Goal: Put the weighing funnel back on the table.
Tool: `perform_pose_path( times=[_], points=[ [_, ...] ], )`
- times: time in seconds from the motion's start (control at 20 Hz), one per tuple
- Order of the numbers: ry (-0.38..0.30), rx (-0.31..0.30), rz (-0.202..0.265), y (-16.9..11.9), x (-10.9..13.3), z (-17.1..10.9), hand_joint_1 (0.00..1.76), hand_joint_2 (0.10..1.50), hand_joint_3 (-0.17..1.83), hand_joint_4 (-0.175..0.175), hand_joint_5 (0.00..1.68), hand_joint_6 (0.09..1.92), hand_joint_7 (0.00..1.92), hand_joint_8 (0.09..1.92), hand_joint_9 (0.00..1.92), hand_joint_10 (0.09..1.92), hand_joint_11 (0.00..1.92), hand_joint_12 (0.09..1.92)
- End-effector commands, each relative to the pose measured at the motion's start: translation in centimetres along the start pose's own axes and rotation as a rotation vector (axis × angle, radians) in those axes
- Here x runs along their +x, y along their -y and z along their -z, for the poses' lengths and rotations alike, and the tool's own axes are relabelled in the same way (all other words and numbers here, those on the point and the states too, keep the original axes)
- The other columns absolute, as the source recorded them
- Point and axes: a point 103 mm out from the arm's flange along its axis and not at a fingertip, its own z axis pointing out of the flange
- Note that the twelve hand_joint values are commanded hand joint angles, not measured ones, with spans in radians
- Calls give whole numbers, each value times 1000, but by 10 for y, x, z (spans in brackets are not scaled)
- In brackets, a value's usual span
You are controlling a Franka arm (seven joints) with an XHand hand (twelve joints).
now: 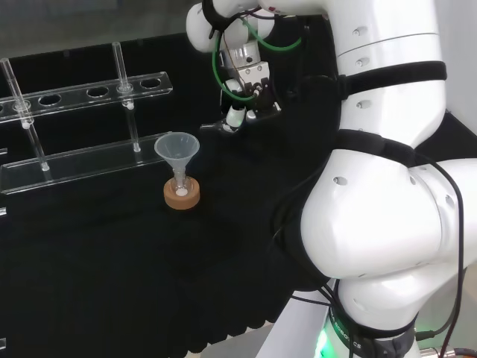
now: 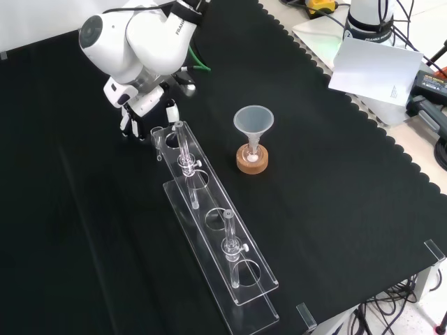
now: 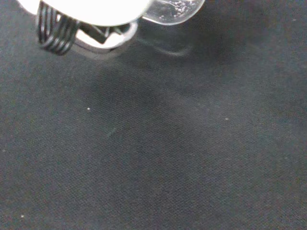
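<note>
Nearest in the front view is the clear rack [image 2: 207,200], which runs away across the black table [image 2: 335,209] with thin glass tubes [image 2: 229,241] standing in it. To its right in that view, further back, the funnel [image 2: 253,120] stands mouth up with its stem in a small flask [image 2: 252,150] on a cork ring [image 2: 251,165], well apart from the arm. Beyond the rack's far end the hand [image 2: 142,103] hangs low over bare cloth, its fingers [image 2: 126,125] bent downward. From the wrist, a small clear piece, which I take for the weighing funnel [image 3: 175,9], sits right against the hand's blurred white part and just clear of the cloth. So the fingers appear closed round it, though where they meet it is hidden. The weighing funnel is thus in the hand, above an open patch of table near the rack's far end, and not yet set down. It looks thin-walled and light, stiff, and smooth enough to slip, and it would likely chip or crack if dropped or knocked against the rack. The wider scoop body seems the safer place to hold, not the short stem. Being rounded, it may roll once freed, so it probably wants lowering until it rests on the cloth before the fingers ease off.
</note>
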Motion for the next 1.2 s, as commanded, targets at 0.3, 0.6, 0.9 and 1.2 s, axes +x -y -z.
perform_pose_path(
  times=[0.3,0.6,0.9,1.2],
  points=[
    [26,12,7,-1,8,-3,1124,639,701,175,1259,717,428,686,821,387,799,1032],
    [18,30,15,-1,11,-5,1109,712,584,175,1225,724,415,692,806,397,777,1052],
    [12,26,27,1,10,-8,1039,865,241,75,1004,699,384,698,756,454,743,1076],
    [-10,25,48,9,5,-11,953,621,593,-6,468,582,267,688,611,515,512,1210]
  ],
)
